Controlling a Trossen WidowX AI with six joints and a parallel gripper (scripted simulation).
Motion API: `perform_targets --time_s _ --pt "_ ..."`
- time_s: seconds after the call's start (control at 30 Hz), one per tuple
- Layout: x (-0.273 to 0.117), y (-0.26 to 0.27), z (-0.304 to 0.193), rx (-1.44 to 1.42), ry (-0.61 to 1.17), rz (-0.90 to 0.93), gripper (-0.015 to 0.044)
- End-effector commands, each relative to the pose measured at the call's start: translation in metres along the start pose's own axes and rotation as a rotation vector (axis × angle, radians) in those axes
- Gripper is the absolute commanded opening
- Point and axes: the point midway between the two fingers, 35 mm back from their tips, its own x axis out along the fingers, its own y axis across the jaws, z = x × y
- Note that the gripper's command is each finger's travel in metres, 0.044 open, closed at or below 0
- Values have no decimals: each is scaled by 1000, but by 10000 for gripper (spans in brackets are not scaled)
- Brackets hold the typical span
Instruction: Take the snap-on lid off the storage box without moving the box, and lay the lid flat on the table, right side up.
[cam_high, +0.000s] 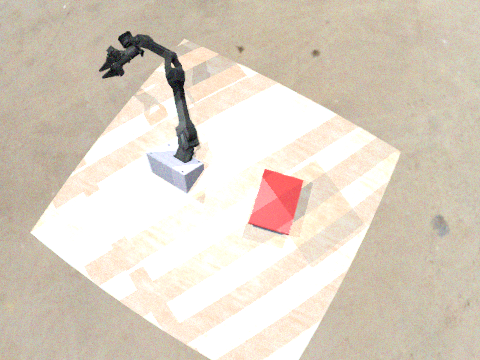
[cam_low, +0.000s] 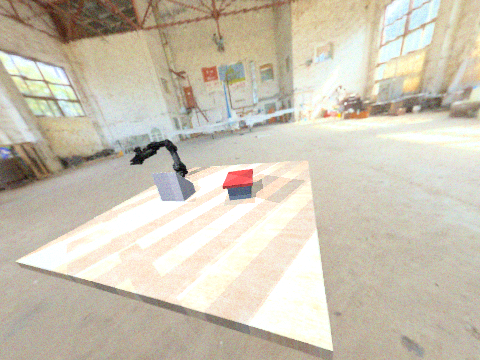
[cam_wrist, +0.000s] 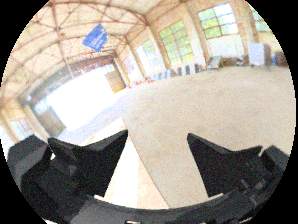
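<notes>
The black two-fingered pincer is spread, well apart from the red rectangular lid, seated on the dark blue box on the pale wood-plank counter. Approach centred; grip opposite rims squarely; lift straight, without dragging.

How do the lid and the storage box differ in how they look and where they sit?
The lid is red, while the storage box is dark blue. The lid sits on top; the storage box stands beneath it on the table. The lid is wider, overhanging the narrower storage box. Both have flat-sided, angular shapes.
</notes>
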Motion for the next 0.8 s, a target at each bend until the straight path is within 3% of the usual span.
perform_targets --time_s 0.0,0.2,0.77 --pt "-2 -1 -1 6 -3 -4 374" --pt "-69 -37 -30 194 -87 -136 235" --pt "-271 -70 -118 580 -324 -544 235"
